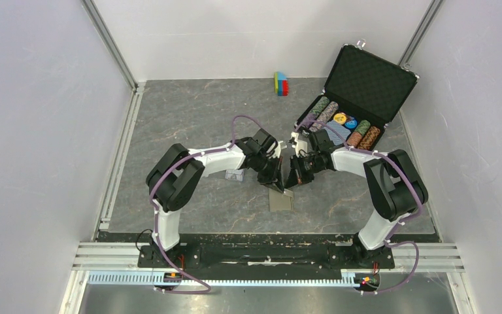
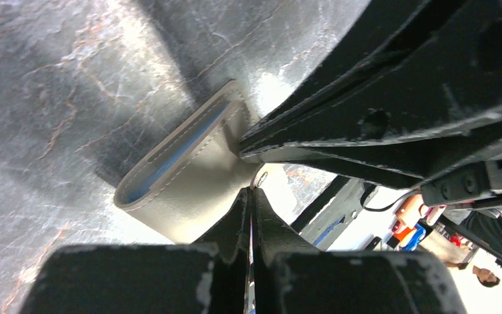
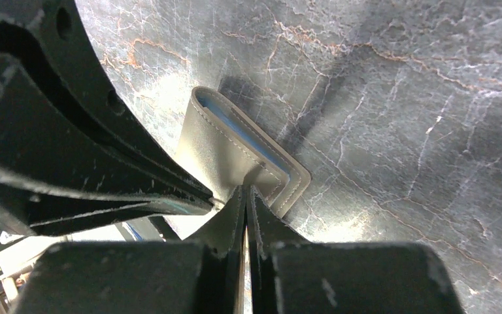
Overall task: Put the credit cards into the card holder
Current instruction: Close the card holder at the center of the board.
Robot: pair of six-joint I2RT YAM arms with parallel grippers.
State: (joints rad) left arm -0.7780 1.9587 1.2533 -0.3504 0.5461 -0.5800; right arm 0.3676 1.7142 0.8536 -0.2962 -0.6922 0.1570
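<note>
Card holder (image 3: 229,150) hangs off the table (image 3: 399,131), left gripper (image 2: 251,196) and right gripper (image 3: 246,193) both clamped on the same edge.

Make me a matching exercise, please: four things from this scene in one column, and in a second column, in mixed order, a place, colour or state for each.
Things:
1. card holder
2. black case
3. coloured blocks
4. small clear box

Descriptions:
a. open, with poker chips inside
b. lying beside the left arm
c. grey-brown, with a light blue lining
d. at the far edge of the table

Pairs: 1-c, 2-a, 3-d, 4-b
</note>
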